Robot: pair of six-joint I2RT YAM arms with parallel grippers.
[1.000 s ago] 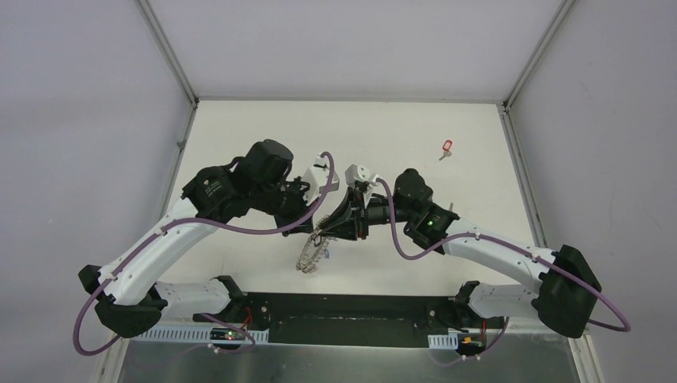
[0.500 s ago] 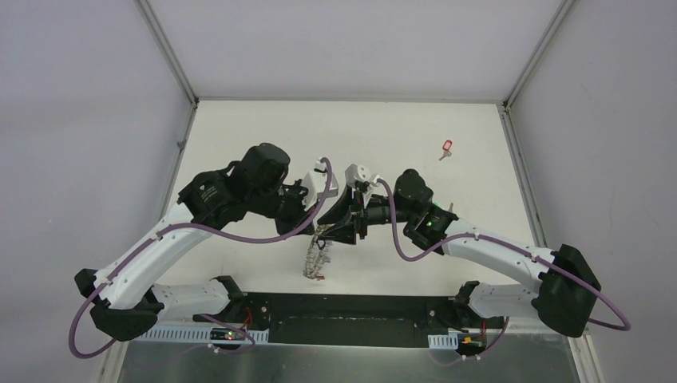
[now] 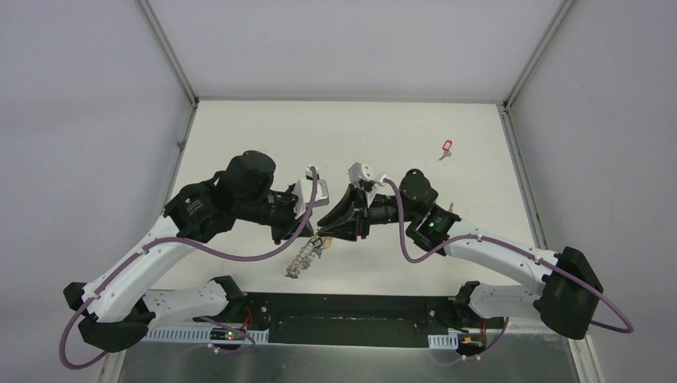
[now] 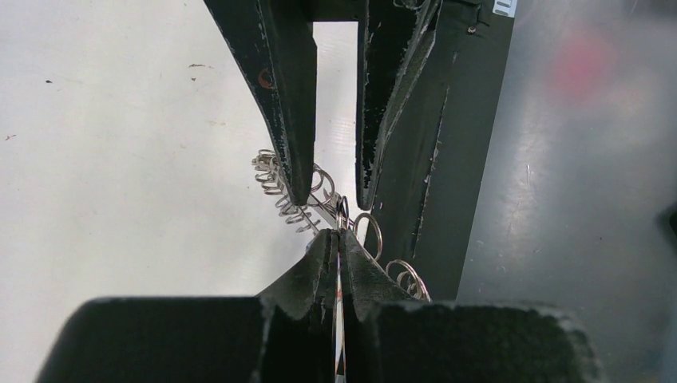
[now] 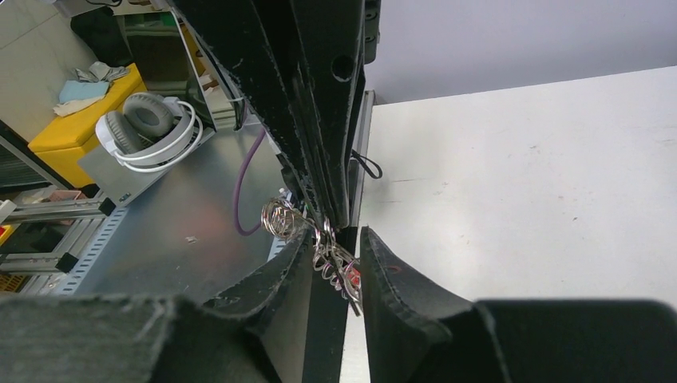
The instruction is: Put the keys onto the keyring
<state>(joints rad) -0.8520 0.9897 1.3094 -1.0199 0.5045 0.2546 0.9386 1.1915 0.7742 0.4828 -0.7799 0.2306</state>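
While the left hand (image 4: 336,236) pinches the keyring (image 3: 303,257), the right hand (image 5: 334,238) stands narrowly parted around its fringe. A red-tagged key (image 3: 447,148) lies at two o'clock

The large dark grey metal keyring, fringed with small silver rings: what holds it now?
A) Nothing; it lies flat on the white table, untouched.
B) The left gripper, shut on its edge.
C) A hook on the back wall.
B: the left wrist view shows the left gripper closed on the thin edge of the keyring, which hangs from it.
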